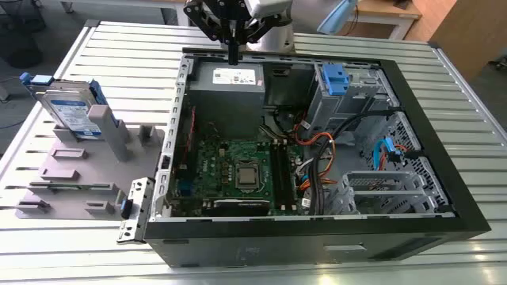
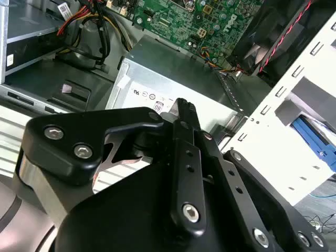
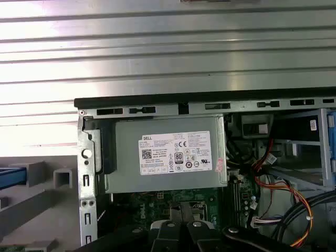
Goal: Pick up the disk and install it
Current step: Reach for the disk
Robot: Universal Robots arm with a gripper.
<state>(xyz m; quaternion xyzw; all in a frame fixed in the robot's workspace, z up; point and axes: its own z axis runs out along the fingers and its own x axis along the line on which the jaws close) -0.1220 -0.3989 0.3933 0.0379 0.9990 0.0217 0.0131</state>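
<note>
Pale slatted metal table [image 1: 119, 47] beneath everything. On it, a black computer case [image 1: 317, 237] lying on its side with the side panel off and the insides showing. Just beside the case, on the exterior view's left, a flat grey fixture [image 1: 79, 172] with raised blocks and slots. Inside the case, a green motherboard [image 1: 230, 157] across the middle, with bundles of black, orange and red cables toward the exterior view's right. At the far wall of the case, a grey metal power supply [image 1: 225, 89] with a white sticker, seen in both wrist views as well. Next to it, toward the exterior view's right, an upright grey drive bay [image 1: 348, 98] topped by a blue tab [image 1: 336, 80]. Outside the case, the disk [image 1: 75, 113], silver with a blue-and-white label and a blue frame, standing on edge in the fixture at its far end. Well apart from the disk, the black gripper [image 1: 234, 58], pointing down over the power supply near the case's far rim, fingers pressed together and pinching nothing.
</note>
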